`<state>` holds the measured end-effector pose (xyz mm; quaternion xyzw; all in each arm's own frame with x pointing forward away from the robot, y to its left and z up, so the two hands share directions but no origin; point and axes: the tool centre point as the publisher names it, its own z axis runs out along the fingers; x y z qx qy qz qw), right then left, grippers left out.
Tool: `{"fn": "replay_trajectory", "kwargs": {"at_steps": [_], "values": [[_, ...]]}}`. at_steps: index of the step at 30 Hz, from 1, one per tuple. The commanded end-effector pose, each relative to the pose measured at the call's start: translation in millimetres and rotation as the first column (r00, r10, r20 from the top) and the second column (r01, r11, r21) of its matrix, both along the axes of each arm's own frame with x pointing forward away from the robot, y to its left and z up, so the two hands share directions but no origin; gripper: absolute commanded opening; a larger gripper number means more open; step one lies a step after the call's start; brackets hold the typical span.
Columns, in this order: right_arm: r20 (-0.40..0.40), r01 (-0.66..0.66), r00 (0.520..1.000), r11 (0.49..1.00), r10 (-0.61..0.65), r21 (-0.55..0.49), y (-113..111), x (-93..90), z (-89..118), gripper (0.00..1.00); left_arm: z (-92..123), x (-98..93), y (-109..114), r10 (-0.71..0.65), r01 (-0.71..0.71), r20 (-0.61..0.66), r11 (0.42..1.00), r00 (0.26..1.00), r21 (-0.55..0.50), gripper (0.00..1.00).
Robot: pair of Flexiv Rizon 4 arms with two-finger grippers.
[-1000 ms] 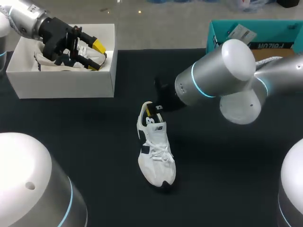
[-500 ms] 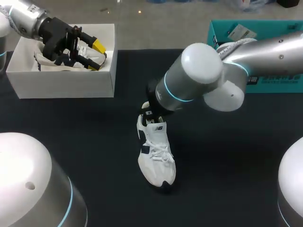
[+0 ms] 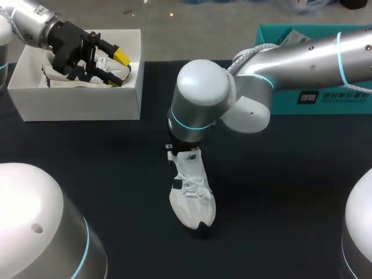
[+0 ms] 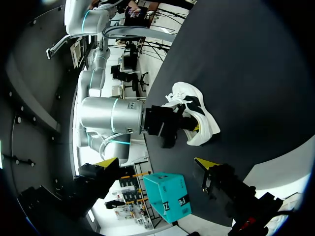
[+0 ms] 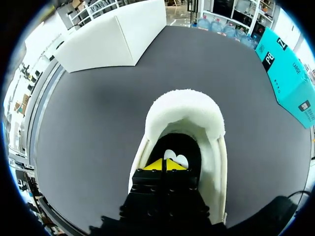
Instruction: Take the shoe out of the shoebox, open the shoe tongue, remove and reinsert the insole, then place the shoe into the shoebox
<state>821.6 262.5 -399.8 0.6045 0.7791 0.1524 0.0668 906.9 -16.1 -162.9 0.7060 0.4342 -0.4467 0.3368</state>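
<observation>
Shoe (image 3: 192, 192) lies on table (image 3: 290, 192), well apart from white box (image 3: 75, 104). Right pincer (image 5: 169, 164) down in heel hole, tips squeezed narrow. Left pincer (image 3: 119, 68) wide, over box. Step, likely: insole back in. Next: keep pressing insole flat, tips shut.

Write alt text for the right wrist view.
The right gripper, fingers together, is down inside the white shoe's fleecy opening on the dark table. A white shoebox stands ahead, a teal box off to one side.
</observation>
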Motion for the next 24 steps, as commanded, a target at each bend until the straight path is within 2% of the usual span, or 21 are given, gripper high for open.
{"fn": "replay_trajectory", "kwargs": {"at_steps": [1,6,10,16,24], "values": [[0.023,0.002,1.0,1.0,-0.003,0.03,-5.3,0.7,4.8,0.0,0.2,0.2,0.8,-0.002,0.002,0.001,1.0,1.0,0.003,1.0],[0.076,0.012,0.997,1.0,-0.012,0.011,-8.3,0.9,30.3,0.0,0.2,0.2,0.8,-0.002,0.002,0.001,1.0,1.0,0.003,1.0],[0.09,0.013,0.996,0.999,-0.009,-0.042,-9.4,5.4,38.3,0.0,0.2,0.2,0.8,-0.002,0.002,0.001,1.0,1.0,0.003,1.0],[0.038,0.069,0.997,0.996,-0.067,-0.064,-5.1,11.9,20.3,0.0,0.2,0.2,0.8,-0.002,0.002,0.001,1.0,1.0,0.003,1.0],[-0.036,0.107,0.993,0.992,-0.11,-0.072,-3.5,8.6,-10.1,0.0,0.2,0.2,0.8,-0.002,0.002,0.001,1.0,1.0,0.003,1.0]]}}
